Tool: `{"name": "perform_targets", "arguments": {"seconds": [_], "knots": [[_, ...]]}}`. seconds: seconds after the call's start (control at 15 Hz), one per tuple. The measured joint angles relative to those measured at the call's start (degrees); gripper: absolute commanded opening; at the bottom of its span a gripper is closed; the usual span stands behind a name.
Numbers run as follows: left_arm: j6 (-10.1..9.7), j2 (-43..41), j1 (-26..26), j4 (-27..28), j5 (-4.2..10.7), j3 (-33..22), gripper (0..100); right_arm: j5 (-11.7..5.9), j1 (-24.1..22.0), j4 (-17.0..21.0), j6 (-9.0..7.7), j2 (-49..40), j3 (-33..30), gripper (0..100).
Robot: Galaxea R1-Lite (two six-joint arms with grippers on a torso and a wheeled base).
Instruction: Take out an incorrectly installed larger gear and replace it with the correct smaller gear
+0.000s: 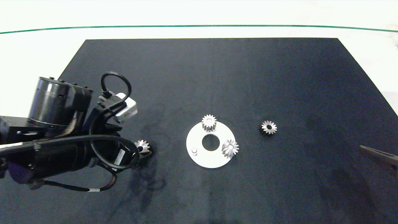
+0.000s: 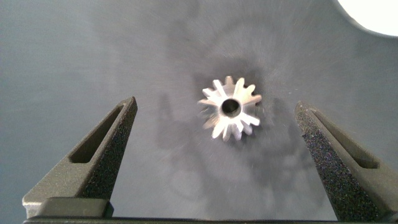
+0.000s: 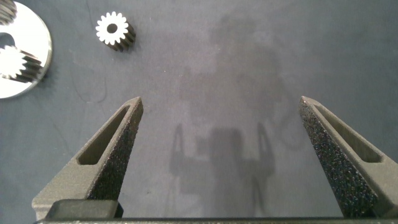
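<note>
The larger gear, silver with long pointed teeth and a dark centre hole, lies on the black mat left of the white round plate. My left gripper hangs open just above it, and the larger gear shows between the two fingertips, touching neither. In the head view the left arm hides most of those fingers. The smaller gear lies flat on the mat right of the plate, and the right wrist view shows the smaller gear too. My right gripper is open over bare mat at the right edge.
The plate has a centre hole, a bare peg, a drum-like gear at its far side and another toothed gear at its right. The black mat ends in white table on all far sides.
</note>
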Motion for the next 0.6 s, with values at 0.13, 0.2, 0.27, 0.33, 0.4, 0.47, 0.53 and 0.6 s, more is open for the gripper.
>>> {"name": "perform_targets", "arguments": {"seconds": [0.13,0.2,0.27,0.33,0.4,0.47,0.53,0.6], "knots": [[-0.41,-5.32,0.27,1.57,0.02,-0.57,100,0.13,0.63,-0.16,-1.49,3.51,-2.18,100],[-0.63,-8.07,0.66,1.96,0.04,-0.79,100,0.17,1.76,-0.11,-2.12,5.07,-3.44,100],[-0.72,-10.75,1.48,2.27,0.04,-0.99,100,0.2,3.39,0.02,-2.77,6.68,-4.66,100],[-0.77,-13.56,2.74,3.17,0.06,-1.38,100,0.2,4.9,0.02,-3.58,8.39,-5.73,100],[-0.79,-16.59,4.32,5.38,0.09,-2.1,100,0.22,6.22,-0.07,-4.08,9.94,-6.56,100],[-0.9,-19.38,5.64,7.95,0.09,-3.0,100,0.28,8.16,-0.16,-4.39,11.75,-7.45,100],[-1.04,-22.08,6.69,10.15,0.09,-3.78,100,0.37,10.14,-0.33,-4.52,13.63,-8.13,100],[-1.18,-24.78,7.55,11.84,0.09,-4.44,100,0.35,11.61,-0.44,-4.61,15.34,-8.5,100]]}}
